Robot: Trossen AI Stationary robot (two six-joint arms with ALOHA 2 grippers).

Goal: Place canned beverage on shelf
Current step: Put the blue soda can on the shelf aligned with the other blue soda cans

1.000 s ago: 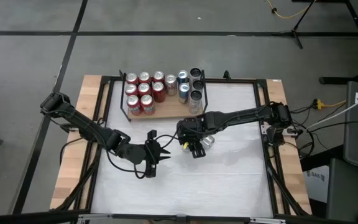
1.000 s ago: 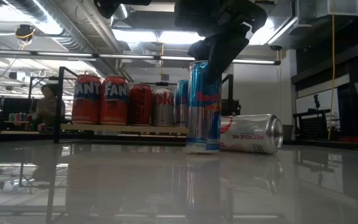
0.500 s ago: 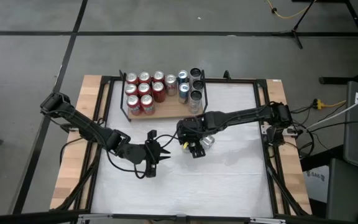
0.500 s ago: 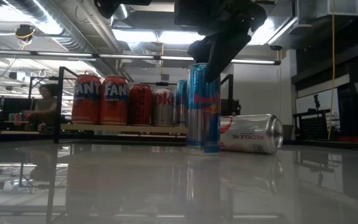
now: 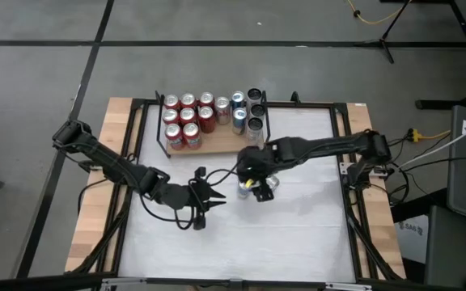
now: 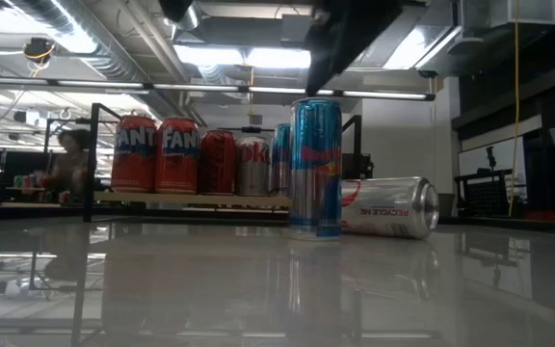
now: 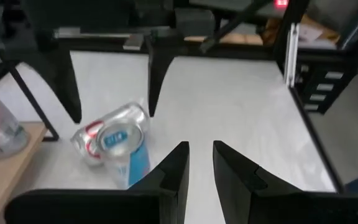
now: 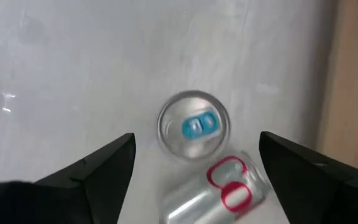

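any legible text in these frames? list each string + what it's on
"FANTA", partly cut off: two orange cans on the shelf, low view.
"RECYCLE ME": silver can lying on the table.
Blue-and-silver tall can: red logo, wording too blurred.
Silver shelf can: red letters, "ok", part of "Coke".

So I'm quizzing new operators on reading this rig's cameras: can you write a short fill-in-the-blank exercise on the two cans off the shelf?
1. The tall blue can stands ____ on the white tabletop.
2. The silver can beside it lies on its ____.
3. The right gripper, above the blue can, has its fingers ____.
4. The shelf holds its cans standing in ____ rows.

Missing words: upright; side; open; three
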